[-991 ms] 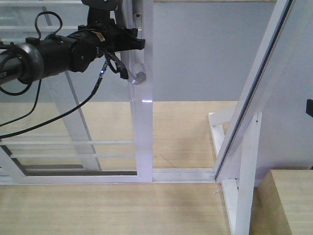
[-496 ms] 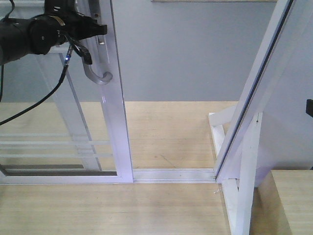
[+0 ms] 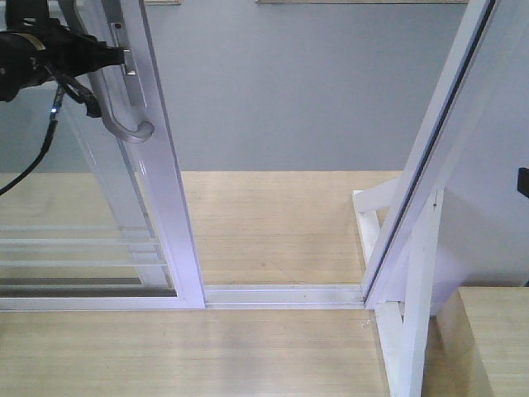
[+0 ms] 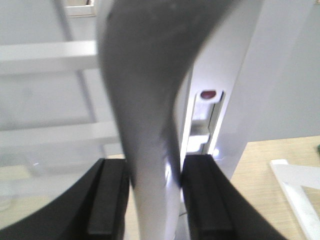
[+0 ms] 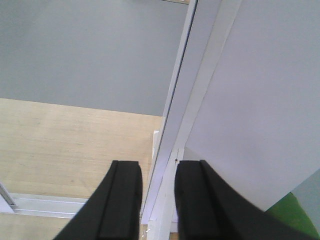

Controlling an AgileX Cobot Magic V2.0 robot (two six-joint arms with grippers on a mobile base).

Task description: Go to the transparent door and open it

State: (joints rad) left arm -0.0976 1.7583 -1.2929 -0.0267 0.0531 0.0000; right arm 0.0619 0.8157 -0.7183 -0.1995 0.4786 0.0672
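Clamping the grey handle [image 4: 145,100] of the transparent door [image 3: 161,207] between the left gripper [image 4: 155,200] fingers at far left above the floor track [image 3: 281,294], leaving the right gripper [image 5: 157,200] narrowly parted, holding nothing.

No text, label, brand, number or sign can be read in any of the three views. The black housing of the left arm [image 3: 33,58], at about ten o'clock in the front view, carries no lettering that can be made out. The white frame of the transparent door [image 3: 165,207] and its grey handle [image 3: 124,124] are unmarked. In the left wrist view a small red dot [image 4: 209,94] is seen at about two o'clock in a slot of the frame, but nothing is written on it. Nothing legible is shown in the right wrist view.
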